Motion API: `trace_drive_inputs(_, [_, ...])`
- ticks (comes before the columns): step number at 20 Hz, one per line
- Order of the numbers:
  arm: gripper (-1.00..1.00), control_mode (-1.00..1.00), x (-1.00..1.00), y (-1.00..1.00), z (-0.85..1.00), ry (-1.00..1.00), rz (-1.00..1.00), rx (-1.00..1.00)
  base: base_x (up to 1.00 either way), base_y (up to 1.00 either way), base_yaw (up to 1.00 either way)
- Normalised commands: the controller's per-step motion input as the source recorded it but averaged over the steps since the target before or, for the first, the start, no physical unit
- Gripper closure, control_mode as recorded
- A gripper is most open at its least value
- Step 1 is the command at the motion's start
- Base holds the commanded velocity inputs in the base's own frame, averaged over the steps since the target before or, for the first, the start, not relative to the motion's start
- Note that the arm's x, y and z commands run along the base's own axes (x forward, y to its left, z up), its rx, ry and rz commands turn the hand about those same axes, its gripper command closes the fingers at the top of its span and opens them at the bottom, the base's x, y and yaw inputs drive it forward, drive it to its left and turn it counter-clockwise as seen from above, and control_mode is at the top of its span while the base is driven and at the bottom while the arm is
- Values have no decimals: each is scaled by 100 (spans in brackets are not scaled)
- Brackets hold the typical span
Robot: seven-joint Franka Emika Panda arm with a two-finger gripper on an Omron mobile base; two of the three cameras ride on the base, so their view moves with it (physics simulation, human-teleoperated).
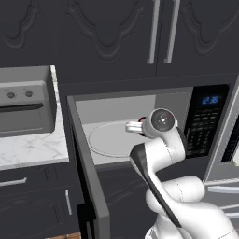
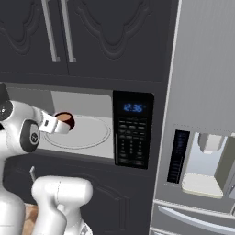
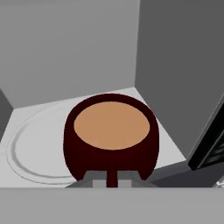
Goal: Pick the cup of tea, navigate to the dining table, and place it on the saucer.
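Cup: we see the cup of tea (image 3: 111, 135) full of tan liquid, handle toward us, lifted off the pale turntable (image 2: 87, 133) inside the open microwave (image 1: 140, 100).
Claw: our gripper (image 2: 63, 126) is right at the cup's handle; we cannot tell how far apart the fingers are, but they grip it.
Around: the microwave door (image 1: 88, 177) swings wide to the left, the keypad (image 2: 132, 137) sits right, the fridge (image 2: 202, 137) beyond.
Progress: early, we judge. The lift is done; the drive to the dining table and the saucer placement both remain.
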Motion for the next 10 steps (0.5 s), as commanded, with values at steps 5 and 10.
trace_drive_inputs(5, [100,-100,-33,-8,11,0,0,0,0,0,0])
trace_drive_inputs(10, [100,-100,-31,-11,6,0,0,0,0,0,0])
